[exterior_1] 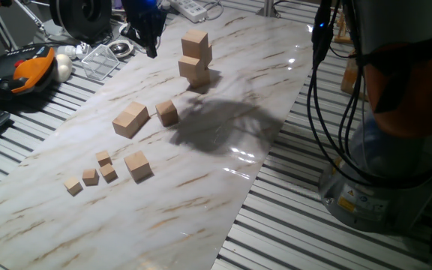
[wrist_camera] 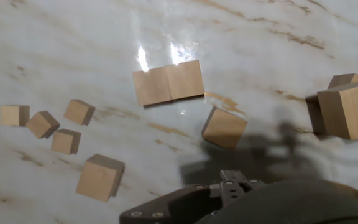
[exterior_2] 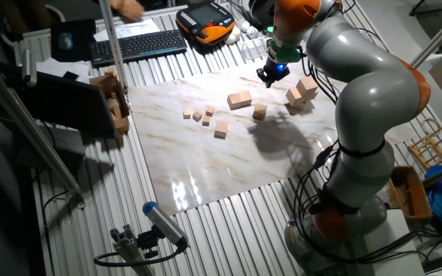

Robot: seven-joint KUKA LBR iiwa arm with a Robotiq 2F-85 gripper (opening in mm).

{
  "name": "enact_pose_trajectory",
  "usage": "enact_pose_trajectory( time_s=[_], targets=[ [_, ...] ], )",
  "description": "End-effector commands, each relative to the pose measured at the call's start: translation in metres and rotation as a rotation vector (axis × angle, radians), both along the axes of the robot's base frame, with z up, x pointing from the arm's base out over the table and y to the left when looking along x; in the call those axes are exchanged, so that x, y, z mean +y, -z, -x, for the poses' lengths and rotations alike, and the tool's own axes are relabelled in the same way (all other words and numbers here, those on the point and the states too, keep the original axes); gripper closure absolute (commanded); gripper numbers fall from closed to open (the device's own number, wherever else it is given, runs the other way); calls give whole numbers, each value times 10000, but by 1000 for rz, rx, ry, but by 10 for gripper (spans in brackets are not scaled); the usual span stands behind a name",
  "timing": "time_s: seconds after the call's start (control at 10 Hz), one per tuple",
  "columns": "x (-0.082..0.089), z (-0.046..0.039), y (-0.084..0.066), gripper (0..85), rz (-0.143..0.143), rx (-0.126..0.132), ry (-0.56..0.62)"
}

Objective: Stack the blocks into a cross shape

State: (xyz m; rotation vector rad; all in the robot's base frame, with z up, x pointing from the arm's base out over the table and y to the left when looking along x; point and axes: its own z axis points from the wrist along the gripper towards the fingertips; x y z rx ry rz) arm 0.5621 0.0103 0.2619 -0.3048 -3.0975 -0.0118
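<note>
A stack of light-tan wooden blocks stands at the far side of the marble board, with the upper block set askew; it also shows in the other fixed view and at the hand view's right edge. Two blocks lie side by side as a pair. A single block lies next to them. Another block lies nearer the front. My gripper hangs above the board left of the stack, holding nothing. Its fingertips are not clearly seen.
Several tiny wooden cubes lie in a loose group at the board's front left. A clear plastic box and an orange pendant lie beyond the board's left edge. The arm's base stands at the right.
</note>
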Motion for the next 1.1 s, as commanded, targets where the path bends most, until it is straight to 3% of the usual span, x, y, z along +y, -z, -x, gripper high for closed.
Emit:
enact_pose_trajectory(
  time_s=[0.0,0.4,1.0],
  targets=[
    [1,-3,4,850,9,-2,10],
    [127,-28,81,850,13,6,94],
    [261,-110,652,850,-7,-13,122]
  ],
)
